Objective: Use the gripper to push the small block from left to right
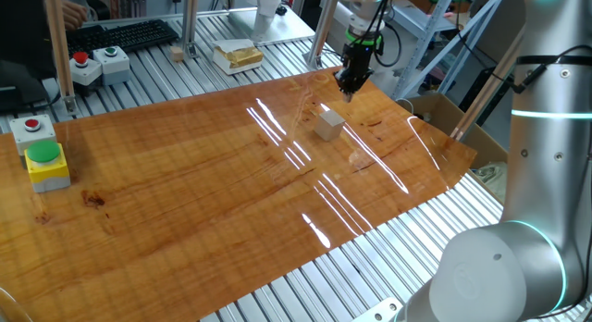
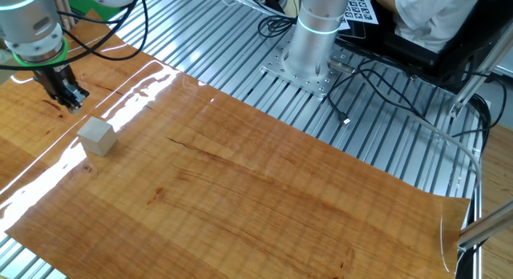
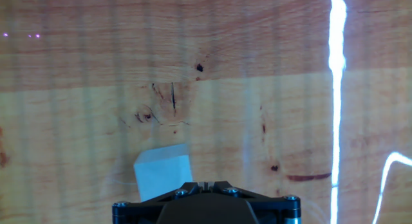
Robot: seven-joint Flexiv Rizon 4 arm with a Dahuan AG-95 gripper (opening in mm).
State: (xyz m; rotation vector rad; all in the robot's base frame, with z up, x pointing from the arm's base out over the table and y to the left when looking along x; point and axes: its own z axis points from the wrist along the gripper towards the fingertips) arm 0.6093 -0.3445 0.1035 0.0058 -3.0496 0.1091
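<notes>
The small block (image 1: 328, 124) is a pale beige-grey cube resting on the wooden board (image 1: 185, 202). It also shows in the other fixed view (image 2: 97, 137) and in the hand view (image 3: 163, 172). My gripper (image 1: 349, 92) is a narrow black tip below a green ring. It hangs well above the board, a short way beyond the block and apart from it. In the other fixed view the gripper (image 2: 72, 103) is up-left of the block. In the hand view the gripper (image 3: 203, 185) shows its jaws pressed together with nothing between them.
A white box with yellowish contents (image 1: 237, 56) and a tiny tan block (image 1: 177, 54) lie behind the board. Button boxes (image 1: 46, 165) (image 1: 99, 65) stand at the left. A second arm's base (image 2: 311, 38) is bolted beside the board. Bright glare streaks (image 1: 314, 174) cross the board.
</notes>
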